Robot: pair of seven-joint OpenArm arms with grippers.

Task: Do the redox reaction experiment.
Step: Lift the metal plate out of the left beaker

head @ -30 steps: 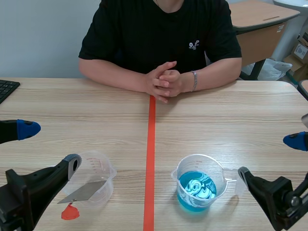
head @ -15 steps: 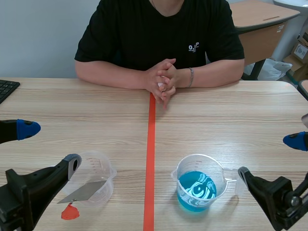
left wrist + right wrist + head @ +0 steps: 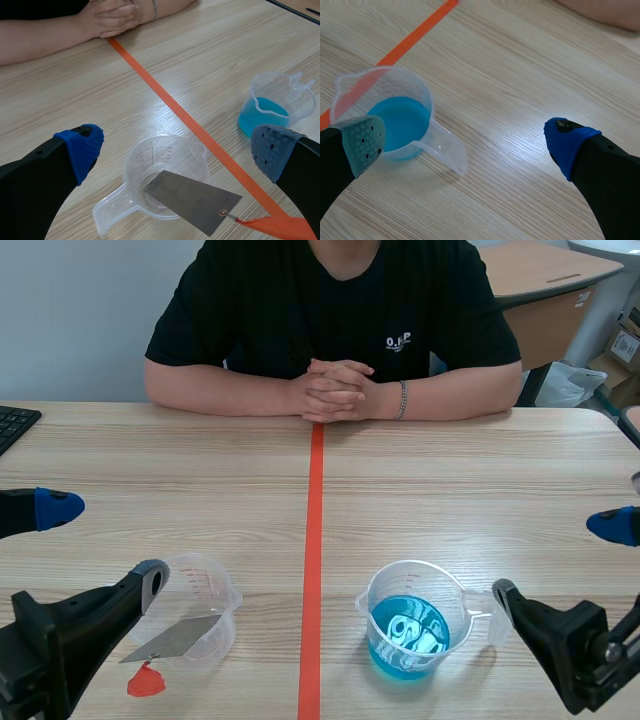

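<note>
We have the wooden surface with an orange-red tape line running away down the middle, between the two grippers. A person sits at the far side, well ahead of both grippers, with clasped hands resting at the far end of the tape. The left gripper is wide apart, one blue pad and one grey pad facing each other, holding nothing and low over the surface. The right gripper is likewise spread wide with nothing in it, one pad grey-green and one blue. The clear measuring cup of blue liquid stands upright just ahead of the right gripper's grey-green finger, and its handle points into the gap between the fingers without touching either. The empty clear cup stands upright below and just ahead of the left gripper, between its fingers, handle toward the gripper. The grey metal sheet leans tilted in that cup, with one end inside and the other sticking out over the rim on the gripper side. An orange-red tag hangs off the sheet's outer corner and lies on the surface near the left gripper's inner finger. We see a keyboard corner beyond the left gripper's outer finger.
</note>
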